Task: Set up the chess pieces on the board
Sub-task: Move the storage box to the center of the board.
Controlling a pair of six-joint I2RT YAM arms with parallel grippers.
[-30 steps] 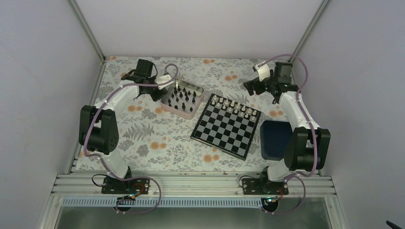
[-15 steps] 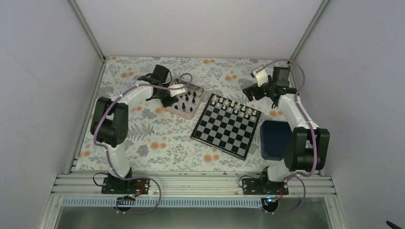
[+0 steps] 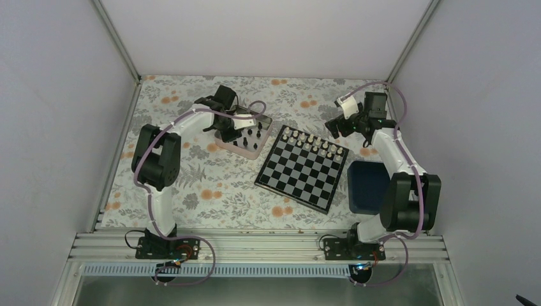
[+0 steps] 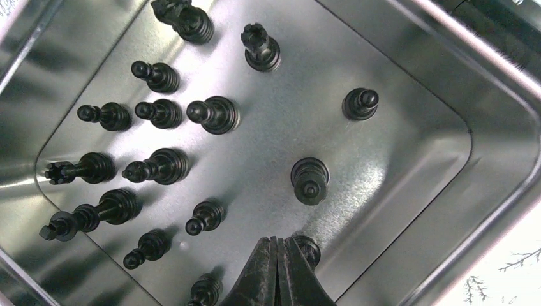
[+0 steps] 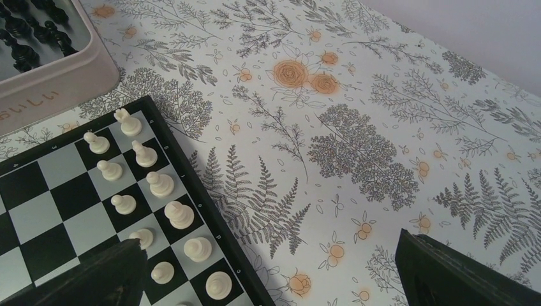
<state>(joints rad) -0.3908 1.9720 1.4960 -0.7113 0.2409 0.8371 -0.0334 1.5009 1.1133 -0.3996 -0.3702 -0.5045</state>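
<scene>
Above the tin, the left gripper has been swung in, pressed shut and empty; the chess pieces can be reached now.

The table is covered with a pale cloth printed with grey ferns and orange flowers. Three things lie directly on it. A square tin, pinkish on its outer wall, sits toward the far left. A black-and-white checkered board lies near the middle, turned at an angle to the table's edges. Its far corner is near the tin, with a strip of cloth showing between them. A dark blue tray lies just beside the board's right edge.
</scene>
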